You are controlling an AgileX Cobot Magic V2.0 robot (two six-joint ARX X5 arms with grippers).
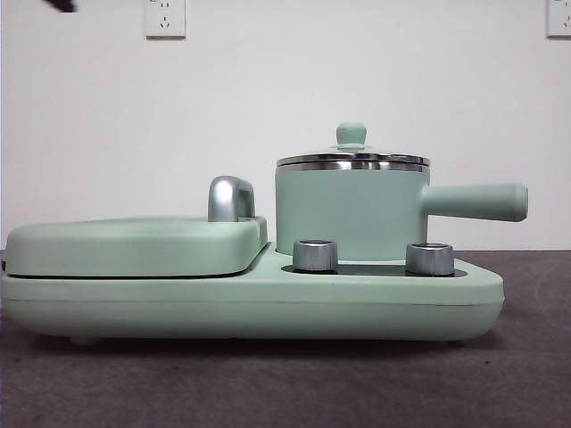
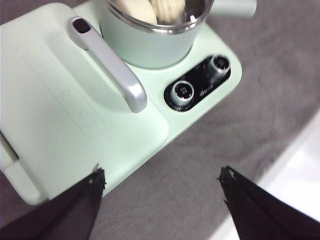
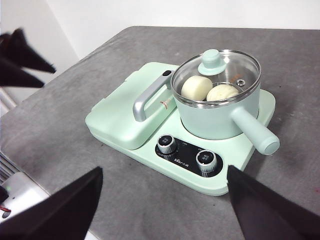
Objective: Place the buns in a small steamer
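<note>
The small steamer (image 3: 215, 107) stands on the right half of the mint-green cooker base, its glass lid (image 3: 216, 75) on and its straight handle pointing away from the griddle. Both buns lie inside under the lid: the smooth one (image 3: 196, 87) and the ridged one (image 3: 222, 92), side by side. From the front the steamer (image 1: 352, 209) hides them. My left gripper (image 2: 162, 180) hovers open and empty above the base's front edge, with the steamer (image 2: 150, 40) and the bun tops (image 2: 135, 10) beyond it. My right gripper (image 3: 165, 172) hangs open and empty, high and well back from the cooker.
The flat griddle lid (image 1: 134, 245) with its chrome handle (image 1: 230, 198) fills the base's left half. Two steel knobs (image 1: 315, 255) sit in front of the steamer. The left gripper (image 3: 30, 67) shows at the left edge of the right wrist view. A black arm tip (image 1: 62, 4) shows at the top corner.
</note>
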